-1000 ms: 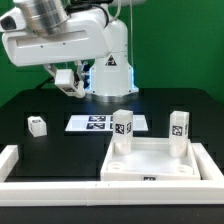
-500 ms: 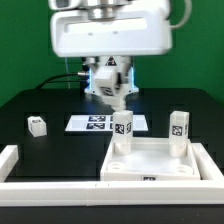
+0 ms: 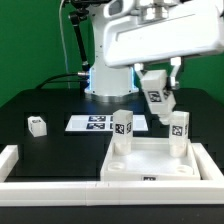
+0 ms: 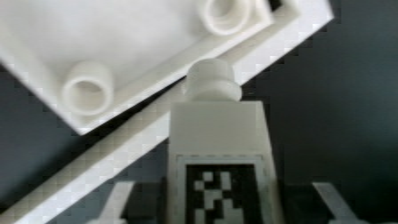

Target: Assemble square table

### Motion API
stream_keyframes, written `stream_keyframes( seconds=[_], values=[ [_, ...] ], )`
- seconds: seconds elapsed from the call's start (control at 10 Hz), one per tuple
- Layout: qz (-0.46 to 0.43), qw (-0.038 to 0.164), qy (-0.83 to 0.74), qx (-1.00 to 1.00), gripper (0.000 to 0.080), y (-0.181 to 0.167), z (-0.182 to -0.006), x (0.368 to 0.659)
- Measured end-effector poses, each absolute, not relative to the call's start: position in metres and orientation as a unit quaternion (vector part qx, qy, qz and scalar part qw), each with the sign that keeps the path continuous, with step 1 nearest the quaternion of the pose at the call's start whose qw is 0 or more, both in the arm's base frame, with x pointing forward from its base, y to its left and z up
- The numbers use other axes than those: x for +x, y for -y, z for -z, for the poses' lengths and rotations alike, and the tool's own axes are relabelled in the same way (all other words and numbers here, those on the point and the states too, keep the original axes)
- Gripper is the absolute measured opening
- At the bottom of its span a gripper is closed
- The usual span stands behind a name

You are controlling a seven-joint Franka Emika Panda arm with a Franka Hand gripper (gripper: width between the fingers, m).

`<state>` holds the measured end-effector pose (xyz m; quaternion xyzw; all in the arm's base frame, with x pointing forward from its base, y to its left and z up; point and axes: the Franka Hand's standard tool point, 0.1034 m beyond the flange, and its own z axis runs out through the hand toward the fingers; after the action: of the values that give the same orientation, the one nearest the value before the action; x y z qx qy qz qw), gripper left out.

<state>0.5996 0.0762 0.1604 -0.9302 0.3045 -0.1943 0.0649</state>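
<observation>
We count four small white tagged block legs. Two upright legs [image 3: 122, 125] [image 3: 179, 128] stand at the far corner sockets of one large white plastic square panel [image 3: 150, 158], which lies near the black surface's [image 3: 40, 100] front edge, toward the exterior view's right. One loose leg [image 3: 37, 125] lies toward the exterior view's left edge. The claw [image 3: 155, 92] clamps the fourth leg [image 3: 158, 103] above the panel.

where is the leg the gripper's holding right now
In the exterior view the held leg hangs in the gripper right of centre, in the air over the square panel, just up and left of the right standing leg.
</observation>
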Motion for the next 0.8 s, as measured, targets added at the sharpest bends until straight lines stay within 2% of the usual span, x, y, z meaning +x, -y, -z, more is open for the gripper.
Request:
stream_keyframes(
  seconds=[0.1, 0.3, 0.4, 0.5, 0.6, 0.8],
  values=[
    [0.214, 0.071, -0.301, -0.927, 0.0289, -0.085, -0.158, 0.6],
    [0.218, 0.069, -0.29, -0.929, 0.0289, -0.089, -0.155, 0.599],
    [0.204, 0.055, -0.281, -0.936, 0.0289, -0.088, -0.152, 0.605],
    [0.208, 0.034, -0.246, -0.946, 0.0289, -0.091, -0.153, 0.622],
    [0.219, 0.024, -0.227, -0.949, 0.0289, -0.093, -0.151, 0.631],
    [0.216, 0.027, -0.234, -0.948, 0.0289, -0.092, -0.149, 0.628]
  ],
)
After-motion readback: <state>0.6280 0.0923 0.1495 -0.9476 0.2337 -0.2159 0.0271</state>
